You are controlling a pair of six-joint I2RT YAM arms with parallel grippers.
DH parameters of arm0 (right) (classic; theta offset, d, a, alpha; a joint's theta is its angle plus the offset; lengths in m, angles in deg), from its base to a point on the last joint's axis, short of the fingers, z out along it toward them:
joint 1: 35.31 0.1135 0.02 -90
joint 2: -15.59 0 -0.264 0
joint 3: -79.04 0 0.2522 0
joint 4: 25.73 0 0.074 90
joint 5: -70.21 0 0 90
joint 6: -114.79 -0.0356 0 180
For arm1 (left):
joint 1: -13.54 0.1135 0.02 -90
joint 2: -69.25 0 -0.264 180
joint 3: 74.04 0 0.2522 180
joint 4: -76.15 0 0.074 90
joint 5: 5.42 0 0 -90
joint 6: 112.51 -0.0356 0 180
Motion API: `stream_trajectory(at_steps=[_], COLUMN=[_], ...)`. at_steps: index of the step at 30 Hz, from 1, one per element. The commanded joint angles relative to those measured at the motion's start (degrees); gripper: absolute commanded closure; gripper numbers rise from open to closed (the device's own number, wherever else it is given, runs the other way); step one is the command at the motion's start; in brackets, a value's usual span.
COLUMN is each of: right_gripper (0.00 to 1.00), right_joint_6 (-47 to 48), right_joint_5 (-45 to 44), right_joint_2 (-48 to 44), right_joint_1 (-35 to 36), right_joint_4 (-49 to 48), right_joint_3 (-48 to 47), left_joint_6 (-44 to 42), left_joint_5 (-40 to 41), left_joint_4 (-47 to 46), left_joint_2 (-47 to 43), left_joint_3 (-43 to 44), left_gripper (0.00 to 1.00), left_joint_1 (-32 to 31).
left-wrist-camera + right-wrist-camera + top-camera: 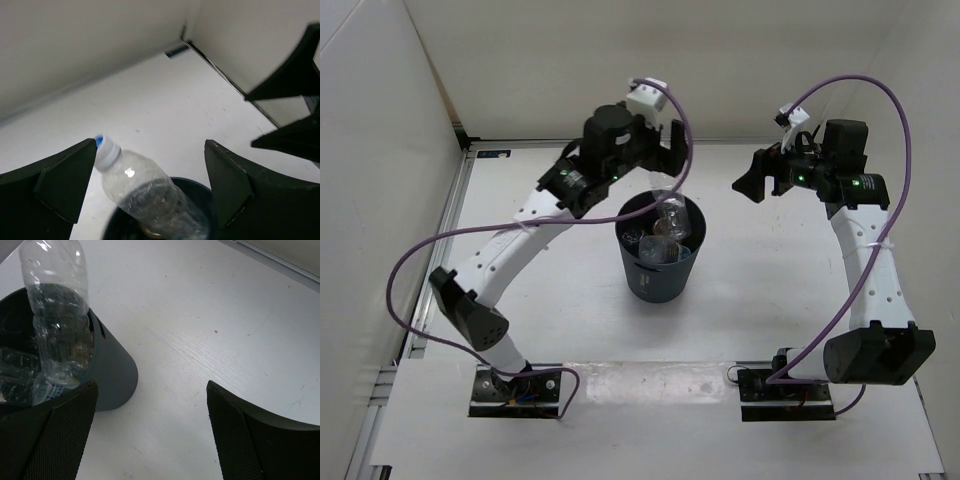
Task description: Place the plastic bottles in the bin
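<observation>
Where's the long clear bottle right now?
Left wrist view: the clear bottle is base-down in the bin, neck poking above the rim, between the fingers of the open left end effector. The bin is mid-table.

Centre of frame: grey-blue bin (658, 275) upright on the white table (770, 300). Inside it, clear bottles (668, 228) piled; one stands on end, top poking above the rim. Just above the bin's upper rim: left gripper (655, 165), jaws apart. Upper right, well apart from the bin: right gripper (760, 178).

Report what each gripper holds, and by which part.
Nothing. The left gripper and right gripper are both open; the clear bottle leans unheld in the bin.
</observation>
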Motion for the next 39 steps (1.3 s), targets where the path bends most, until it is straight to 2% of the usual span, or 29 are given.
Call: stream_trajectory(at_steps=[1, 4, 6, 10, 15, 23, 28, 30, 36, 39], right_gripper=[0.10, 0.10, 0.10, 0.10, 0.10, 0.10, 0.10, 0.10, 0.10, 0.10], right_joint_6=[-1.4, -0.4, -2.4, -2.6, -2.0, -2.5, -5.8, -8.0, -11.0, -10.8], right_joint_5=[-0.7, -0.9, -5.2, -13.1, -11.6, -10.9, -15.1, -17.2, -19.6, -19.6], right_joint_2=[1.0, 3.1, 4.1, 4.9, 5.2, 5.8, 5.6, 5.5, 6.2, 7.4], right_joint_1=[-0.2, 0.8, 2.7, 6.2, 6.7, 5.9, 5.3, 5.2, 3.0, 3.1], right_joint_4=[2.0, 5.7, 5.8, 6.9, 6.5, 5.7, 5.0, 3.9, 2.1, 1.8], right_joint_3=[-3.3, -6.1, -6.6, -8.0, -7.8, -7.8, -7.8, -7.2, -6.0, -7.8], left_joint_6=[-7.0, -7.8, -7.9, -7.2, -5.0, -0.7, 0.0, 5.4, 23.2, 26.5], left_joint_5=[7.6, 13.2, 18.7, 23.9, 27.1, 28.5, 35.6, 38.9, 36.5, 36.5], left_joint_4=[-3.0, -4.2, -4.5, -3.0, 0.0, 2.7, 5.5, 9.3, 16.2, 16.3], left_joint_2=[-8.4, -11.9, -13.4, -19.2, -23.7, -24.6, -23.9, -24.2, -27.2, -29.8], left_joint_3=[0.6, -3.6, -6.7, -14.5, -24.0, -27.3, -27.3, -28.0, -32.4, -37.0], left_gripper=[0.00, 0.00, 0.00, 0.00, 0.00, 0.00, 0.00, 0.00, 0.00, 0.00], left_joint_1=[3.5, 6.1, 7.5, 10.9, 11.8, 11.8, 11.9, 13.5, 22.6, 24.9])
